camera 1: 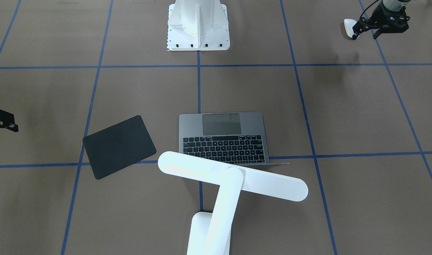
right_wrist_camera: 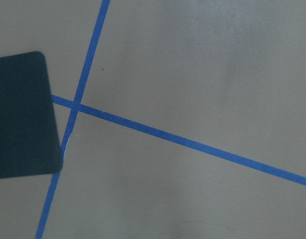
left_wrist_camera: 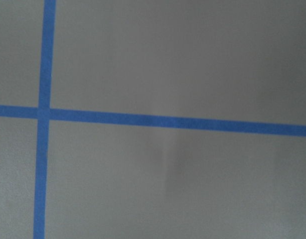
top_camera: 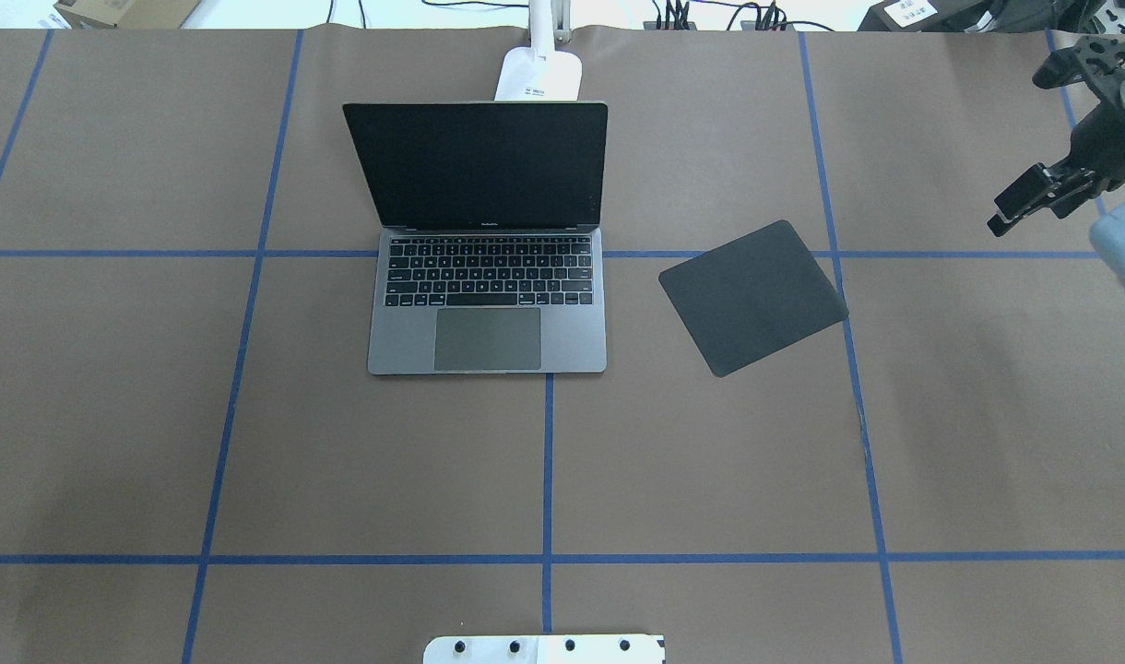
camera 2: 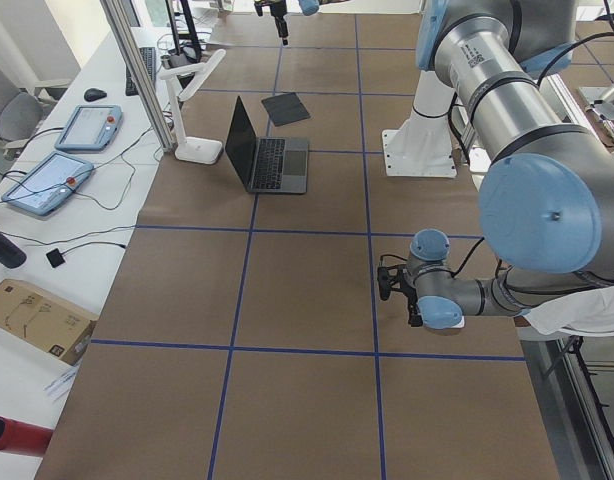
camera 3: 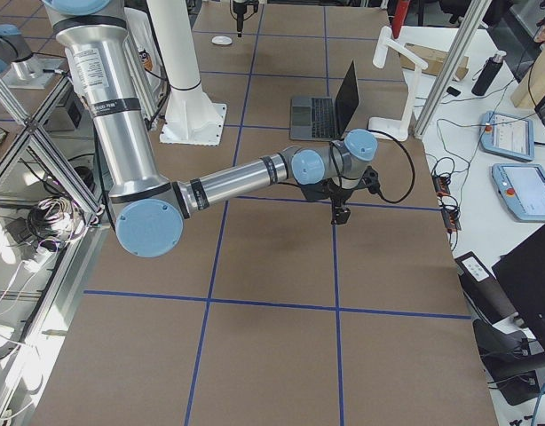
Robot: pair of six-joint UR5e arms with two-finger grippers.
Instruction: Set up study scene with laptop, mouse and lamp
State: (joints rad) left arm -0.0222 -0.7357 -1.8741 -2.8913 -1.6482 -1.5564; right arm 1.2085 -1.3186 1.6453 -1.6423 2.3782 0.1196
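Laptop [camera 1: 223, 141]: front-facing view. It lies open at mid-tabletop [camera 1: 343, 106], keyboard exposed. The lamp [camera 1: 233, 177] stands behind it, its bar head reaching over the lid edge. The pad [camera 1: 118, 147] lies skewed just beside the laptop, on the robot's right. The mouse [camera 1: 350, 27] sits well apart from all three, at the robot's left near corner. The left pincer [camera 1: 367, 32] is by the mouse, jaws apart, nothing between them. The right pincer [camera 1: 3, 122] shows at the view's edge; its jaw state cannot be told.

Overhead view. Laptop screen dark, lamp base behind the lid. The pad is bare. The right pincer hangs beyond the pad, apart from it. The mouse and left pincer are out of frame.

Left view. Laptop, lamp and pad are grouped at the far end.

Right view. The mouse rests on the tabletop, the left pincer above and apart from it.

Wrist views. Left: tabletop and tape lines only. Right: two pad corners and tape lines.

Progress, as a judgement: laptop and lamp appear placed. The mouse is not yet gripped or moved; placing it, probably on the pad, remains.

Count: one laptop, one mouse, one lamp, one pad, two pincers.
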